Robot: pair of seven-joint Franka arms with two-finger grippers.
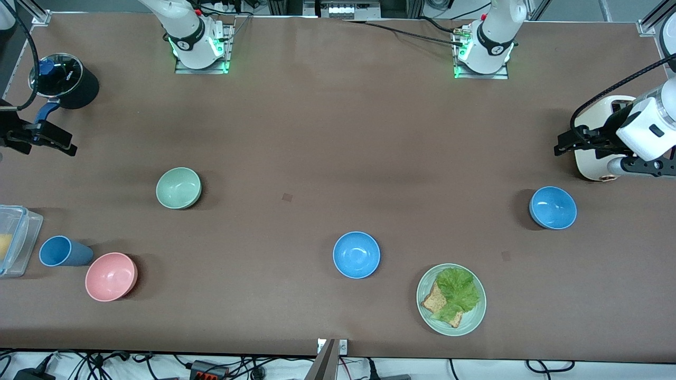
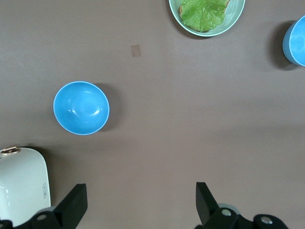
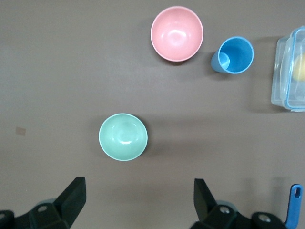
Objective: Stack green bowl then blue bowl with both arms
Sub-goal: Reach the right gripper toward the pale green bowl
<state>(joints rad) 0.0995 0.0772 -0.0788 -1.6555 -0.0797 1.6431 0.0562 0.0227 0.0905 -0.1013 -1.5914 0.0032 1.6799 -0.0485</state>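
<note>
Here, the left arm waits at one end of the table, the right arm is moving at the other, and both grippers are released, holding nothing. The left gripper (image 2: 138, 210) hangs over bare table at the left arm's end, its two black fingers (image 2: 71, 205) standing wide apart, just beside a white appliance (image 1: 594, 142). The right gripper (image 3: 138, 210) hangs over the right arm's end of the table, fingers spread wide too, near a black pot with a glass lid (image 1: 63, 79).

The green bowl (image 1: 179, 188) sits upright on the brown table (image 1: 327, 132), toward the right arm's end. Seen from the green bowl in the front view, the pink bowl (image 1: 111, 276) lies at about 7 o'clock, nearer to the camera, and the blue cup (image 1: 63, 252) stands upright just beside the pink bowl, at its 10 o'clock. A clear plastic container (image 1: 13, 245) stands at the table edge by the cup.

There are two blue bowls, well apart. One blue bowl (image 1: 356, 255) is near the middle of the table — from the green bowl at about 4 o'clock. The other blue bowl (image 1: 553, 208) sits toward the left arm's end, near the white appliance. The plate with lettuce and toast (image 1: 451, 300) lies at 4 o'clock from the middle blue bowl, close to the camera's edge of the table.
</note>
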